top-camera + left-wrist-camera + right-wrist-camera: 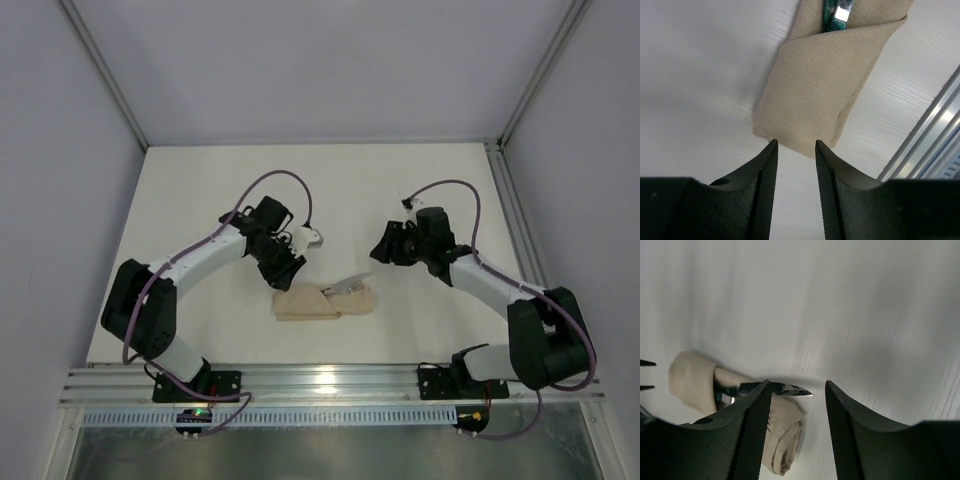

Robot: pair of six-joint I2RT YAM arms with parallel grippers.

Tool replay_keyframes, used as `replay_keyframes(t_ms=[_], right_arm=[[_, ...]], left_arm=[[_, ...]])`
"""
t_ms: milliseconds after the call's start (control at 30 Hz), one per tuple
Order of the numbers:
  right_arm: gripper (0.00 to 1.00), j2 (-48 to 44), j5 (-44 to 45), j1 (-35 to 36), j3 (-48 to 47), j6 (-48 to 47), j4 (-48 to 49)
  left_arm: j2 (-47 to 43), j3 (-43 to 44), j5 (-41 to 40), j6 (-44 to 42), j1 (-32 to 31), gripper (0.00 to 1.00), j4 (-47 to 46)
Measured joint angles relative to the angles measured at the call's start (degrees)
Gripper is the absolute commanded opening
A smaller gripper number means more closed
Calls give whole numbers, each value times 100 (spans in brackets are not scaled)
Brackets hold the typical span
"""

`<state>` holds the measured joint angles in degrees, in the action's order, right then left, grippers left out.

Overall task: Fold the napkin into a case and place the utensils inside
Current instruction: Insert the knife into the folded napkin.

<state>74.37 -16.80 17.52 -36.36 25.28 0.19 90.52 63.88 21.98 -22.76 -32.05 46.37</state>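
The beige napkin lies folded into a case near the table's front middle. The utensils poke out of its right end, silver ends up. In the left wrist view the case fills the middle, with a teal handle and silver metal showing at its mouth. My left gripper hovers just off the case's closed end, open with nothing between its fingers. The right wrist view shows a knife tip sticking out of the case. My right gripper stands open above and to the right of the case, holding nothing.
An aluminium rail runs along the table's near edge, in front of the case. Grey enclosure walls stand on both sides and at the back. White tabletop stretches beyond both grippers.
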Motion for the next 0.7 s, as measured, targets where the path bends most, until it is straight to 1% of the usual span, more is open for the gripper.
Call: replay_keyframes(t_ms=[33,133,233,367,400,467,500,567,600,700], right_arm=[[52,376,-273,0,-247,-328,-201],[52,1001,-695,2,-737,-911,-522],[51,1462,-1058,7,-1104,-1248,-629],[45,2041,-1370,125,-1427,-1565,-761],[41,2122,-1425,184,-1432,-1624,-820],[37,2236,-1526,343,-1429,-1735,-973],[33,2275,-1572,428,-1427,-1781,-1019],[29,2297,-1626,560,-1386,-1838,-1058],[25,2297,-1661,623,-1344,-1869,-1058],[22,2238,-1716,741,-1141,-1917,-1071]], left_arm=[[-28,-2,20,-46,-31,38,42],[-109,-68,59,-179,-210,38,83],[-164,-254,79,-310,-522,40,90],[-162,-544,28,-470,-1034,41,85],[-157,-601,13,-494,-1137,41,83],[-131,-684,0,-529,-1241,41,74],[-118,-710,-17,-542,-1246,41,63],[-83,-743,-61,-584,-1237,41,59],[-63,-745,-85,-595,-1228,41,55],[37,-748,-101,-621,-1222,40,11]])
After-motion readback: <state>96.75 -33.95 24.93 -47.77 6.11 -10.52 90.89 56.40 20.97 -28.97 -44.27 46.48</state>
